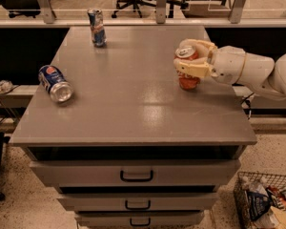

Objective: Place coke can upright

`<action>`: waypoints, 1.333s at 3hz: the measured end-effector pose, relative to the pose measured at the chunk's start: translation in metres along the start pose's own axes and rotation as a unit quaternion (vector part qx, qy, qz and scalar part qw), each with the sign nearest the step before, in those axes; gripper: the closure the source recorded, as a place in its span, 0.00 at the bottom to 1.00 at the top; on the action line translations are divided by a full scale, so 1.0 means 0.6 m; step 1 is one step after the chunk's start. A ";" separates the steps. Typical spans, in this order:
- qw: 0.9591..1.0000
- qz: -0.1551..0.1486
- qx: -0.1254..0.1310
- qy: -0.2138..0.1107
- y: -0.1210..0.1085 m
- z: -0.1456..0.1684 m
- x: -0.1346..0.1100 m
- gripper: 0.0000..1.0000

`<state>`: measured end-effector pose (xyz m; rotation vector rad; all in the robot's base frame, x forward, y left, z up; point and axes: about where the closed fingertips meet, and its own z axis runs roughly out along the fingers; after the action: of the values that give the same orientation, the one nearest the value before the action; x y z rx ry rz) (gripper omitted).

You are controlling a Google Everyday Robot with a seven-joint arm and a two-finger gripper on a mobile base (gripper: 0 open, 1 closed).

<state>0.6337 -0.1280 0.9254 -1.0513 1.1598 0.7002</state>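
Note:
The coke can [187, 80] is red-orange with a silver top and stands upright on the right side of the grey cabinet top [133, 104]. My gripper [185, 57] reaches in from the right and its cream fingers [193, 69] are opening around the can's upper half. The can's base appears to rest on the surface.
A blue Pepsi can [55, 83] lies on its side near the left edge. A slim blue-and-silver can [97, 27] stands upright at the back. Drawers [136, 175] are below the top. A wire basket [267, 202] of items sits on the floor at the lower right.

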 end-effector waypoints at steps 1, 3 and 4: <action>1.000 0.021 0.010 -0.009 -0.007 -0.011 0.014 0.37; 0.999 0.036 0.025 0.007 -0.013 -0.035 0.025 0.00; 0.998 0.028 0.036 0.044 -0.020 -0.066 0.008 0.00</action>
<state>0.6302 -0.1695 0.9221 -1.0010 1.2858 0.6563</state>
